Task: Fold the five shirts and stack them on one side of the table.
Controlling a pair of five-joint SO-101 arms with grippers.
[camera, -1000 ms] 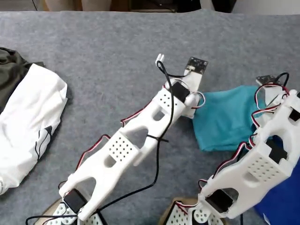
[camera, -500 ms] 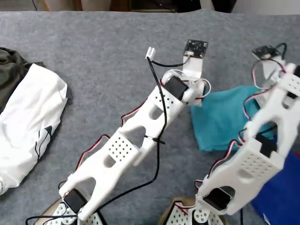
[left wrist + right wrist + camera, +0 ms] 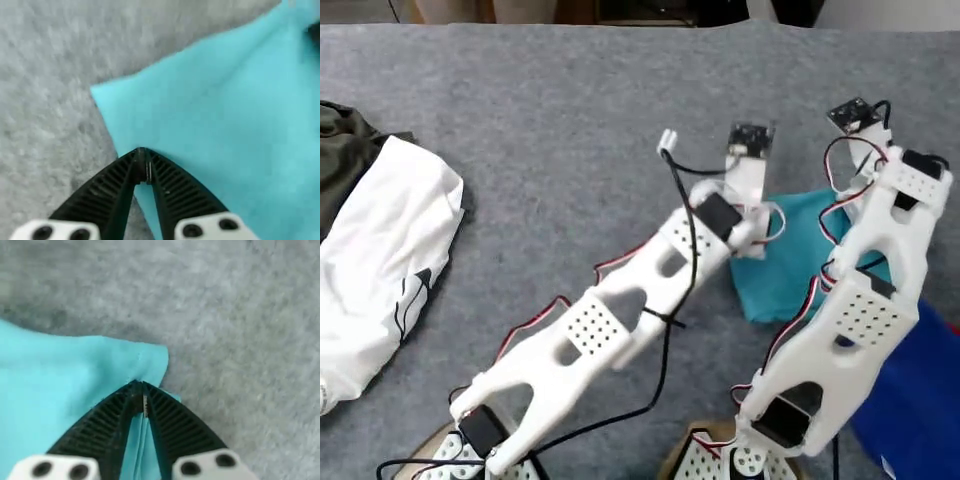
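— What have the fingers got?
— The left gripper [image 3: 143, 167] has its fingers pressed together on the edge of the teal shirt [image 3: 225, 110], near a corner. The right gripper [image 3: 139, 395] is closed on another corner.
— Where's that shirt?
— On the grey table [image 3: 550, 120] at about three o'clock. There's a blue shirt [image 3: 910, 400] at five. A white shirt [image 3: 380, 260] lies at nine, partly over a dark one [image 3: 345, 150] at ten.
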